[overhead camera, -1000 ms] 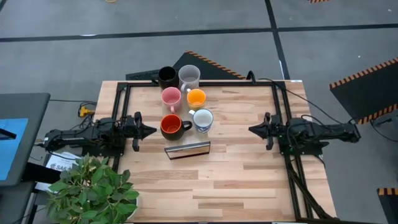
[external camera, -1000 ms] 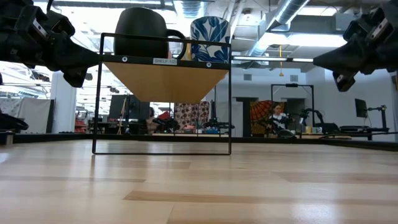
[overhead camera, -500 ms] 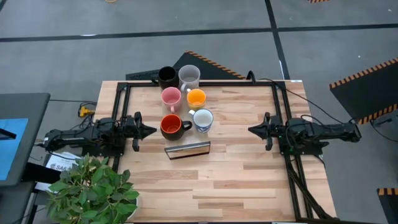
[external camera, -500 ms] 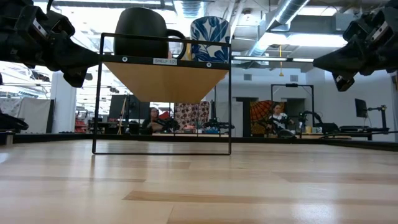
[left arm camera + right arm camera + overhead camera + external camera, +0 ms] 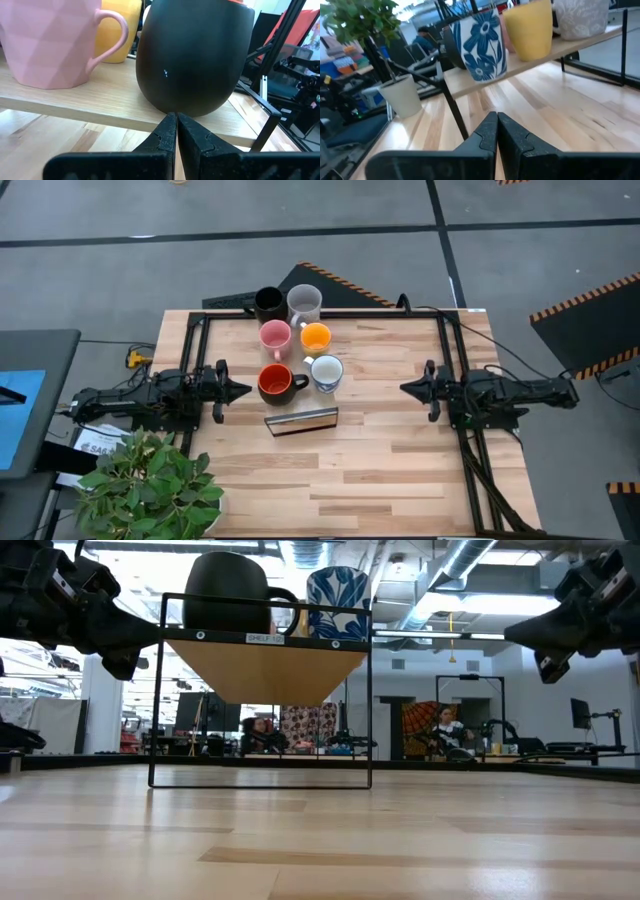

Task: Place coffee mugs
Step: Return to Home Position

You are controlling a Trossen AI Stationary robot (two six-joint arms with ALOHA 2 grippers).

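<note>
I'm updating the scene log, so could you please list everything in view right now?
Mugs: six, black, pale grey, pink, orange-yellow, red-orange, white with blue flowers; all on the shelf.
Shelf: one, wood with black frame; middle of the table, toward its back.
Table: one, light wood; under both arms.
Plant: one, green, white pot; table corner near the left arm.
People: three; far off in the room behind.
Left gripper: one, dark, shut, empty; left of the shelf.
Right gripper: one, dark, shut, empty; right of the shelf.
</note>
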